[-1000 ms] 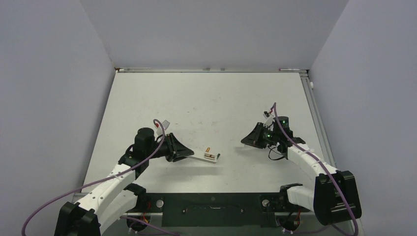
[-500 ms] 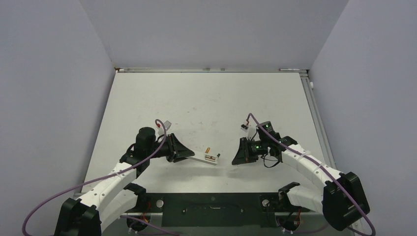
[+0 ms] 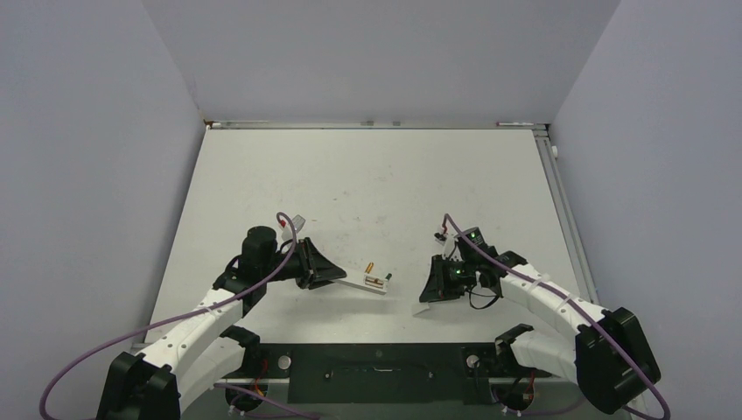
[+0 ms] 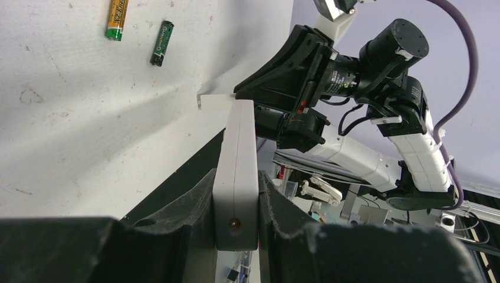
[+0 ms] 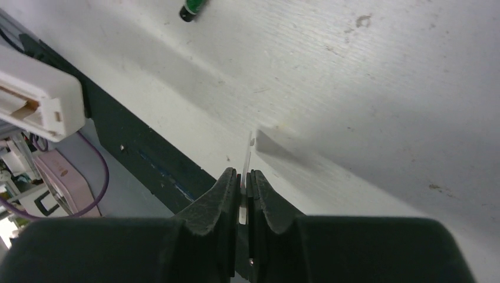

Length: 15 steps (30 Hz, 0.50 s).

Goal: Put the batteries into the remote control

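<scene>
The slim white rectangular plastic remote control [image 4: 239, 147] is clamped in the left gripper [image 4: 236, 191]; a thin white cover [image 5: 248, 150] is pinched in the right gripper [image 5: 243, 177]. The gold-orange battery [image 4: 117, 17] and dark battery [image 4: 161, 43] lie beyond the left gripper on the counter [image 4: 88, 118]. The edge-held cover could slip when set down.

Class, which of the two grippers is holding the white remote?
The left gripper: it clamps one end of the remote. The right gripper pinches only a thin white flat piece instead.
</scene>
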Each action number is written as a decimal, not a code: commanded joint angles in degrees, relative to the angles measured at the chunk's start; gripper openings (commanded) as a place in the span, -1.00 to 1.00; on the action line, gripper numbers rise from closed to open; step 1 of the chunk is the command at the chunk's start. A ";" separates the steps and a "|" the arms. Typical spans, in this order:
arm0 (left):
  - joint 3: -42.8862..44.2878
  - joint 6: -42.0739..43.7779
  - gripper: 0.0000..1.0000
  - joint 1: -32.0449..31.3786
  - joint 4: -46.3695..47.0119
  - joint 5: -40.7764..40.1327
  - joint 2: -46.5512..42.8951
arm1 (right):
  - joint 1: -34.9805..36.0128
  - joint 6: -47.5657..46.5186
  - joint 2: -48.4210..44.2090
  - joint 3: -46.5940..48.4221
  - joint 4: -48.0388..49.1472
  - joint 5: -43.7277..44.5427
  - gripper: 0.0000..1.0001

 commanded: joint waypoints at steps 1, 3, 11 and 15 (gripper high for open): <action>1.22 1.18 -1.00 0.33 2.50 1.45 -0.36 | 0.07 5.12 -1.87 -2.52 5.06 6.05 -0.83; 1.22 1.14 -1.00 0.33 2.74 1.48 -0.27 | 0.03 6.47 -2.86 -3.38 5.56 8.24 -0.83; 0.25 1.27 -1.00 0.33 2.79 1.06 0.02 | -2.87 8.49 -8.15 -3.33 2.21 17.11 -0.51; -0.67 1.08 -1.00 0.28 3.31 0.67 0.10 | -5.27 8.52 -10.98 -2.24 -0.35 20.10 -0.24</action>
